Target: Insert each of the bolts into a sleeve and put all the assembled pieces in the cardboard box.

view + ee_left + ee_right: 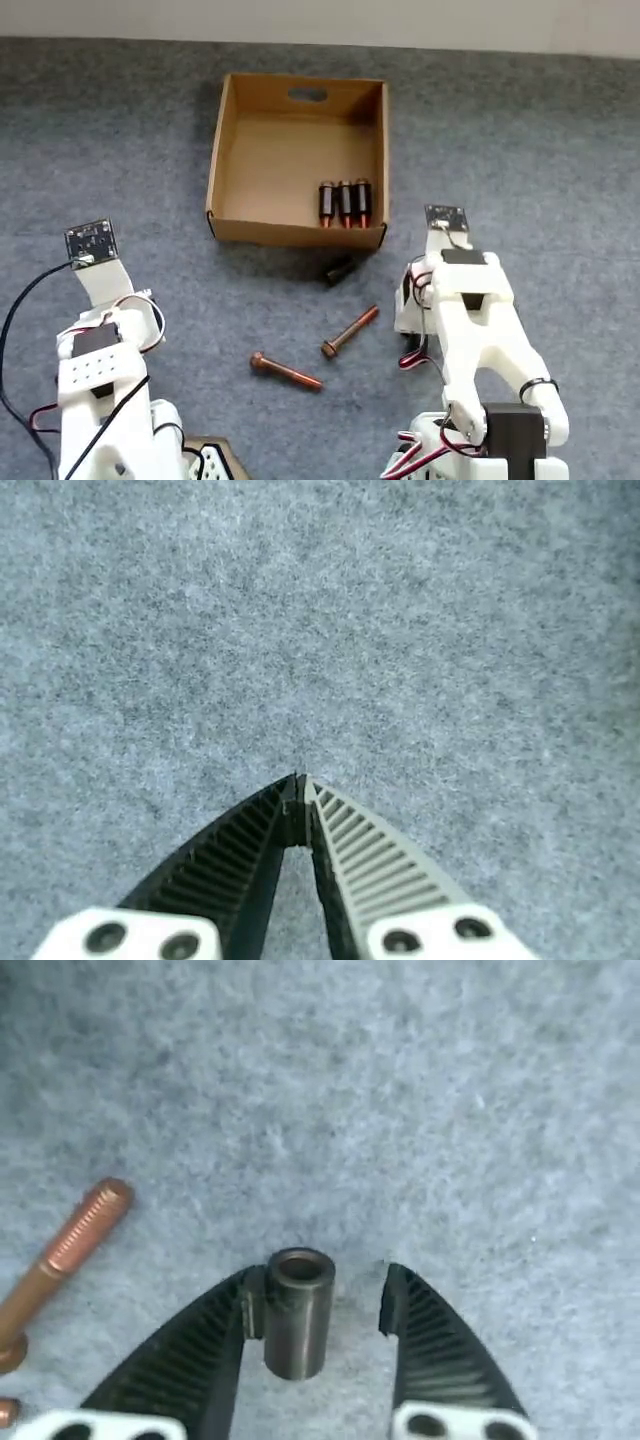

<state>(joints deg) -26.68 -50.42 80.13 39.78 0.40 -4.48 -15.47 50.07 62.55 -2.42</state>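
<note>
The cardboard box [222, 150] at the back holds three assembled pieces [345, 203] side by side in its near right corner. One dark sleeve [338, 270] lies just in front of the box. Two copper bolts [350, 331] [286, 371] rest on the carpet between the arms. My right gripper [322, 1275] is open low over the carpet, with a second dark sleeve [297, 1325] between its fingers, touching one finger and clear of the other. A bolt's threaded end [72, 1243] lies beside it. My left gripper [300, 782] is shut on nothing above bare carpet.
Grey carpet [520, 150] covers the whole table. The left arm [100, 345] stands at the near left, the right arm [470, 320] at the near right. A brown flat piece [205, 452] shows by the left arm's base.
</note>
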